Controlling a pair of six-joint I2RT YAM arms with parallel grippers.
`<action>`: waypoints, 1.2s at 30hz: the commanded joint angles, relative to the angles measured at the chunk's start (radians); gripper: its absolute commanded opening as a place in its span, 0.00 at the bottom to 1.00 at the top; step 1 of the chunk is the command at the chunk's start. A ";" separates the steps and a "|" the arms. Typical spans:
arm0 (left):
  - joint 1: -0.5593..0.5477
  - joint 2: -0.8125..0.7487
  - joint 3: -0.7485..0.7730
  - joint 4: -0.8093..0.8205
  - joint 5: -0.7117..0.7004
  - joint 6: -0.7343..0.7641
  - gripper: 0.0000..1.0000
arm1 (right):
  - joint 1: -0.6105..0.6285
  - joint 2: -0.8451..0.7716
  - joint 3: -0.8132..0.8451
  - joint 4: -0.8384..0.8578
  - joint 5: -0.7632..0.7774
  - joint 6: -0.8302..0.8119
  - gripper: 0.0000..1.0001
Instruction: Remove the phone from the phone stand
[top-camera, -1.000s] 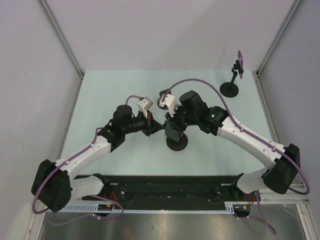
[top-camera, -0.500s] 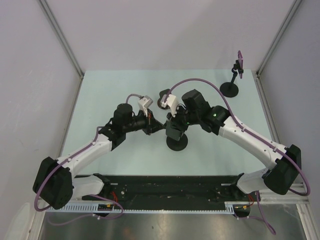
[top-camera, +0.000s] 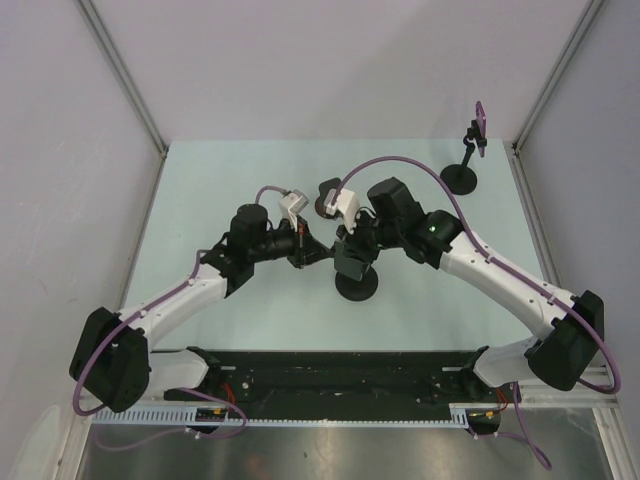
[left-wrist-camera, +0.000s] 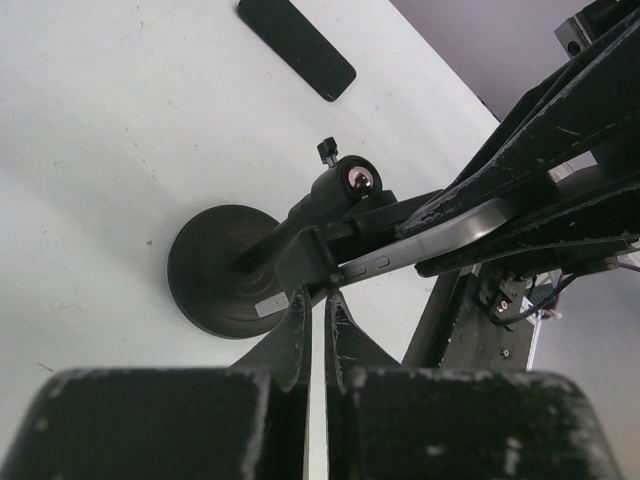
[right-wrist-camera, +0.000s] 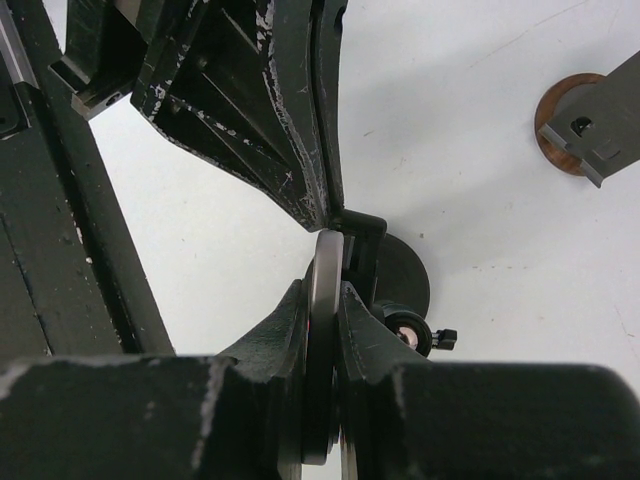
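On my left, the left arm (top-camera: 190, 295) has crept a touch further in over the counter (top-camera: 220, 180) than it was a second ago, and its shoulder end has shifted with it. The left jaws are closed tight with nothing between them, and their tips rest against the clamp of the phone stand (left-wrist-camera: 215, 285), just under the phone (left-wrist-camera: 440, 235). The phone is still seated in that clamp near the middle of the counter, and I see it edge-on. The stand's round base has barely moved since the earlier frame. Beyond it, a flat dark slab (left-wrist-camera: 297, 47) lies on the counter, well apart from the stand. From the right, the right jaws are pinched narrowly on the phone's edge, gripping it. The right arm (top-camera: 500, 280) is bent much as before, its wrist only slightly shifted. At the far right corner a second stand (top-camera: 460, 178) is standing upright, unchanged
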 joint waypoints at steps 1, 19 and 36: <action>0.020 0.072 0.029 0.067 -0.199 -0.007 0.00 | 0.067 -0.037 -0.014 -0.057 -0.438 0.018 0.00; 0.010 0.155 0.086 0.067 -0.196 -0.007 0.00 | 0.058 0.001 0.019 -0.081 -0.546 -0.049 0.00; 0.072 0.244 0.199 0.050 -0.224 0.000 0.00 | 0.067 0.035 0.096 -0.172 -0.573 -0.100 0.00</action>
